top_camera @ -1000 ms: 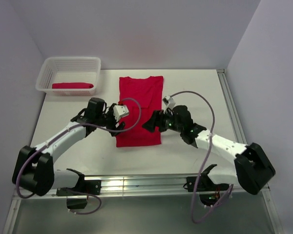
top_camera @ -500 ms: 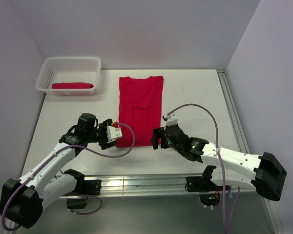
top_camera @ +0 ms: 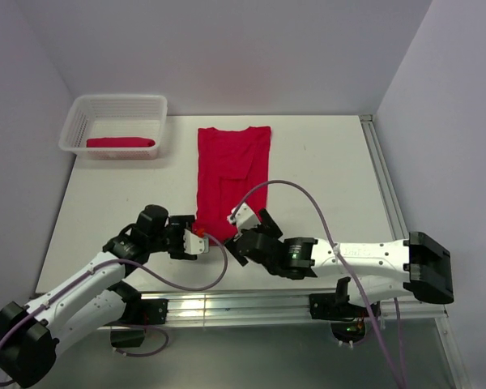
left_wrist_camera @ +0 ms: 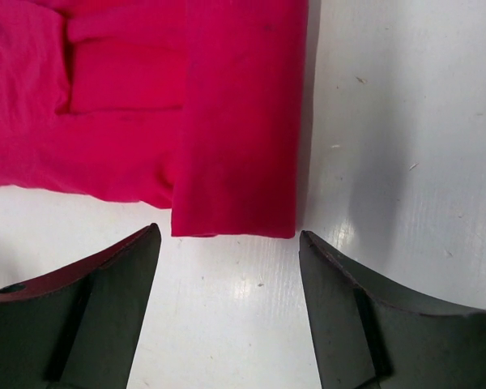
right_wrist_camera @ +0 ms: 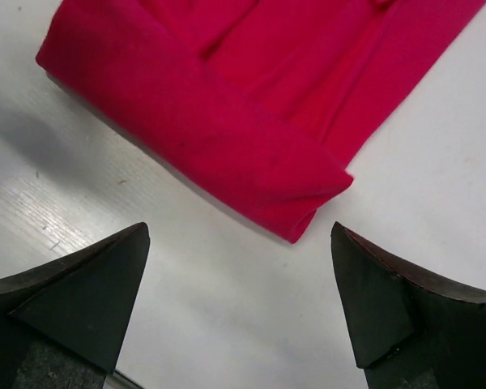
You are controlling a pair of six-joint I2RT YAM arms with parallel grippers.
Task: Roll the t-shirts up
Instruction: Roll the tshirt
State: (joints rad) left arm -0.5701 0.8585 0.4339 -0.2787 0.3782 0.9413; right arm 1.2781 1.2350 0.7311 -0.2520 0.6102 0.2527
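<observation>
Flat t-shirt [top_camera: 233, 170] lies on the bench [top_camera: 324, 162], long axis near-far | your left tool [left_wrist_camera: 228, 243] and right tool [right_wrist_camera: 239, 231], both spread and empty, sit at its near hem corners | cloth just far of each

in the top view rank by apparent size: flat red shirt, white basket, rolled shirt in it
1. flat red shirt
2. white basket
3. rolled shirt, clearly smallest

The shirt's [left_wrist_camera: 146, 113] folded hem fills the upper left; the left claw [left_wrist_camera: 229, 267] gapes below it over the white counter [left_wrist_camera: 397, 138].
</observation>
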